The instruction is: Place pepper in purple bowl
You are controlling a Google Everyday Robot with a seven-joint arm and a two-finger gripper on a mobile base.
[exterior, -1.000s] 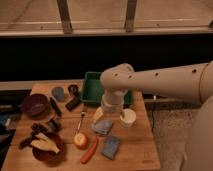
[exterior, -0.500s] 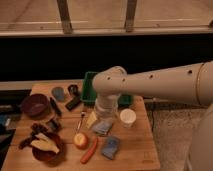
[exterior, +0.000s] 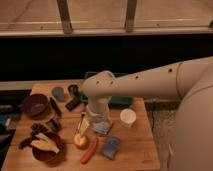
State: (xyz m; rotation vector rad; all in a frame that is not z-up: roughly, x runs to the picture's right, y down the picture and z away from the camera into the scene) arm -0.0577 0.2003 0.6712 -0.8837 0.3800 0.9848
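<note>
The pepper (exterior: pixel 90 150), long and orange-red, lies on the wooden table (exterior: pixel 140 150) near its front edge, beside a small round yellow-orange fruit (exterior: pixel 81 141). The purple bowl (exterior: pixel 35 105) sits at the table's left side, dark and round. My gripper (exterior: pixel 98 121) hangs from the white arm over the middle of the table. It is just behind and slightly right of the pepper, and well to the right of the purple bowl. Nothing shows in its grasp.
A reddish-brown bowl (exterior: pixel 46 149) with pale yellow pieces sits front left. A white cup (exterior: pixel 128 117) stands right of the gripper. A green tray (exterior: pixel 125 100) lies behind the arm. A blue-grey cup (exterior: pixel 58 93), dark items (exterior: pixel 74 102) and a blue packet (exterior: pixel 110 146) also lie on the table.
The arm and gripper have moved left across the table, from beside the white cup to a spot behind the pepper. The objects have not moved.
</note>
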